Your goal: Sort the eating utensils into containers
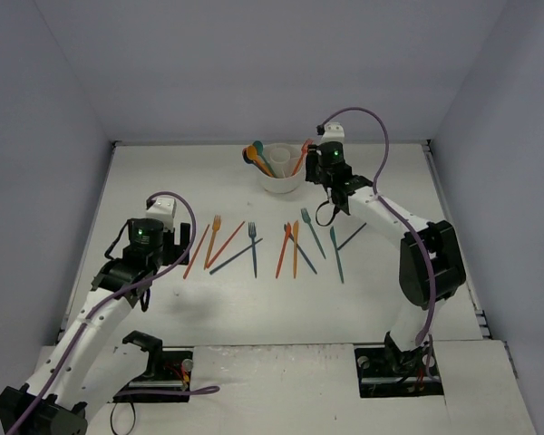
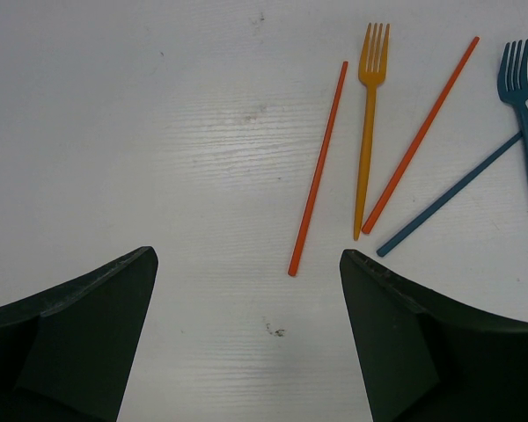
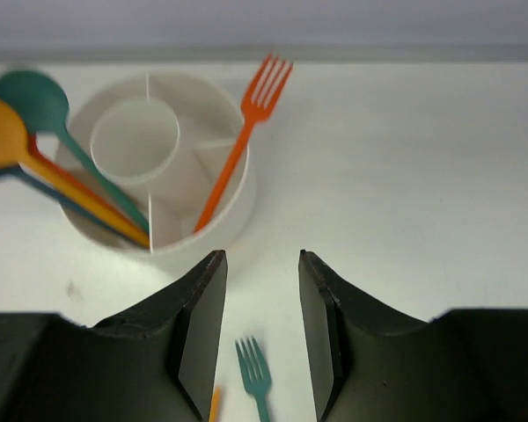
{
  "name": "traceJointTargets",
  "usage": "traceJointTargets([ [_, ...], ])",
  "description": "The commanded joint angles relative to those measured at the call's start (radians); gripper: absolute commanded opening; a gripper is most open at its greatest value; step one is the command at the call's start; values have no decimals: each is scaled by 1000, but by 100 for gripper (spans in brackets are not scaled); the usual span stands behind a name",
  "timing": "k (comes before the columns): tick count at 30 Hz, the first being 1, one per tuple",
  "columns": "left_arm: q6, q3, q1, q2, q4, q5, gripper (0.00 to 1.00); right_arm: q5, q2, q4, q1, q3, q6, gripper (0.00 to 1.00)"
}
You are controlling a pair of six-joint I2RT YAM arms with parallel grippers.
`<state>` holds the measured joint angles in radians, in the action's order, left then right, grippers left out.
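The white divided cup (image 1: 282,182) stands at the back middle and holds several spoons (image 1: 256,154) and an orange fork (image 1: 301,156). In the right wrist view the cup (image 3: 233,215) holds the orange fork (image 3: 246,132), a teal spoon (image 3: 35,101) and an orange spoon (image 3: 0,132). Several utensils lie in a row on the table: an orange-red stick (image 1: 197,251), an orange fork (image 1: 213,240), a blue fork (image 1: 253,246), a teal fork (image 1: 311,231). My right gripper (image 1: 323,178) (image 3: 262,255) is open and empty, just right of the cup. My left gripper (image 1: 170,246) (image 2: 246,255) is open and empty, left of the row.
In the left wrist view the orange-red stick (image 2: 317,167), orange fork (image 2: 367,132), a red-orange stick (image 2: 420,136), a dark blue stick (image 2: 458,193) and a blue fork (image 2: 524,114) lie ahead to the right. A teal fork (image 3: 257,374) lies below my right fingers. Grey walls enclose the table.
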<state>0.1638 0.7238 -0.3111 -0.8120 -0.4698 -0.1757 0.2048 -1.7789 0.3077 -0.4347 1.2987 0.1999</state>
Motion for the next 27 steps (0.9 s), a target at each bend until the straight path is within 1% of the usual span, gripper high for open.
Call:
traceJointTargets([
  [1, -4, 48, -3, 10, 39, 11, 82, -128, 60, -313, -9, -17, -65, 36],
  [5, -3, 46, -5, 11, 39, 13, 82, -225, 53, -432, -11, -30, -58, 36],
  [8, -4, 46, -8, 10, 39, 15, 82, -254, 21, -507, -19, -26, -59, 36],
  [12, -3, 46, -10, 9, 39, 15, 82, -268, -10, -526, -26, -33, -58, 36],
  [16, -2, 46, -13, 7, 39, 18, 82, -282, -78, -545, -27, -19, -61, 36],
  [20, -4, 48, -14, 5, 36, 16, 82, -274, -142, -553, -32, 3, -71, 35],
  [27, -4, 48, -16, 3, 36, 15, 82, -235, -210, -553, -32, 44, -87, 34],
])
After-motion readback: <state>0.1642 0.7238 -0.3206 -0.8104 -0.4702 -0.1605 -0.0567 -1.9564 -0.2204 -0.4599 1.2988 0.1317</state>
